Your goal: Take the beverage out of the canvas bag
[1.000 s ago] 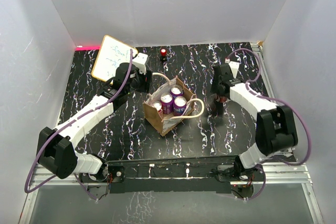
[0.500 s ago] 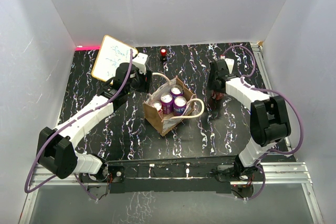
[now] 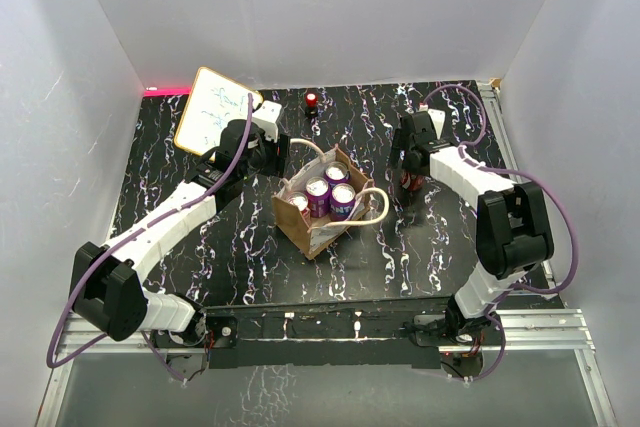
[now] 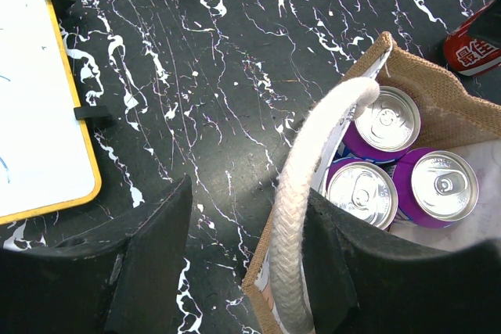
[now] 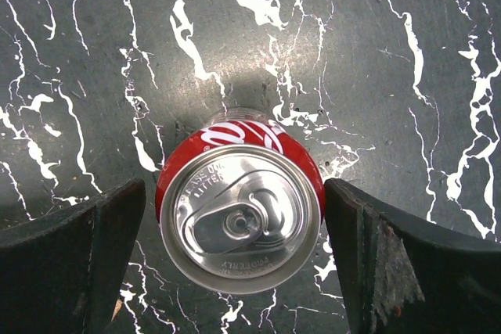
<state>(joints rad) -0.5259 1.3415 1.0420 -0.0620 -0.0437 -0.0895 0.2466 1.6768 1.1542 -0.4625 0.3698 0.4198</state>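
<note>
Right of the boxy tan canvas bag (image 3: 315, 229): the right gripper (image 5: 239, 262), shifted inward, fingers spread, straddles an upright red drink can (image 5: 239, 220). The left gripper (image 4: 246, 265) is spread around the cream rope handle (image 4: 301, 193); the purple cans (image 4: 434, 185) are still bagged.

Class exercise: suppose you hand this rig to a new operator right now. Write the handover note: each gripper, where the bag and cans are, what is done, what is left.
The left gripper is open, with its fingers on either side of a cream handle of the canvas bag, not clamped on it.
The right gripper is open, with its fingers flanking an upright red can on the table, right of the bag. There is a small gap on the left side only.
Bag: upright, with three purple cans visible inside.
Done: one red can stands outside the bag.
Left: lift out the purple cans.
</note>
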